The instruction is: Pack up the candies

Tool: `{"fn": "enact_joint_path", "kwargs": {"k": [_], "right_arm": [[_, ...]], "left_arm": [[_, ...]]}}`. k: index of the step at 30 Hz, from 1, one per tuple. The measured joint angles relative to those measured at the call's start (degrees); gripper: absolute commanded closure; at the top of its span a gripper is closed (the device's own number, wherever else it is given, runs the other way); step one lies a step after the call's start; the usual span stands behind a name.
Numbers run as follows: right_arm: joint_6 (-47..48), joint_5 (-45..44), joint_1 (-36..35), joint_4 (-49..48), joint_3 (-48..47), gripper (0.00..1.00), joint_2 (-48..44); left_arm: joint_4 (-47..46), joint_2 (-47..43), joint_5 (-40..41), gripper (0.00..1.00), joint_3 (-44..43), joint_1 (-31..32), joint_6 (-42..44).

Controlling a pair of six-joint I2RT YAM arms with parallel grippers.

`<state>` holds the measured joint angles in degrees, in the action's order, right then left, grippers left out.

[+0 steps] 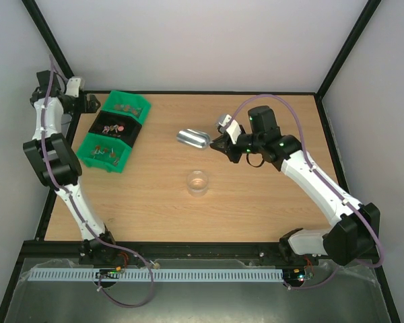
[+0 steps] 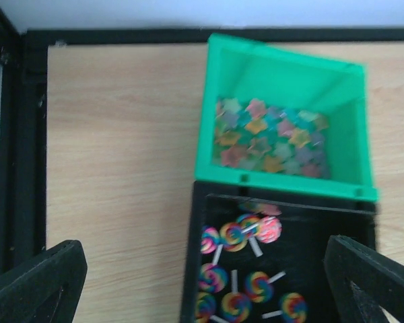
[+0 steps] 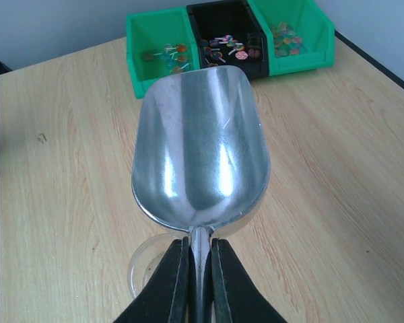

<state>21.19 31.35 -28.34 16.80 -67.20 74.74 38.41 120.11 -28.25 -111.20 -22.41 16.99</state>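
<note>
Small red and brown candies (image 1: 107, 152) lie in the near green bin (image 1: 91, 159); they also show in the right wrist view (image 3: 165, 55). My right gripper (image 3: 200, 269) is shut on the handle of the silver metal scoop (image 3: 202, 148), which is empty and held above the table, its mouth toward the bins. The scoop (image 1: 192, 138) hangs right of the bins. The small clear jar (image 1: 197, 182) stands below and in front of the scoop and looks empty. My left gripper (image 2: 212, 282) is wide open and empty above the black bin.
The black middle bin (image 2: 188, 269) holds swirl lollipops (image 2: 246, 232). The far green bin (image 2: 283, 54) holds star-shaped sweets (image 2: 269, 138). The three bins stand in a row at the table's far left. A black frame (image 1: 188, 92) edges the table.
</note>
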Motion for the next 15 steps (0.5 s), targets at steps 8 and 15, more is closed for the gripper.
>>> {"fn": "enact_joint_path", "kwargs": {"k": [8,15], "right_arm": [[0.42,-1.4,0.44,-0.02,-0.02,0.99,1.42],[-0.35,-4.85,0.7,0.02,-0.31,0.99,3.17]], "left_arm": [[2.25,6.84,8.2,0.19,-0.66,0.76,5.73],[3.13,9.4,10.25,0.46,-0.63,1.97,8.96]]}}
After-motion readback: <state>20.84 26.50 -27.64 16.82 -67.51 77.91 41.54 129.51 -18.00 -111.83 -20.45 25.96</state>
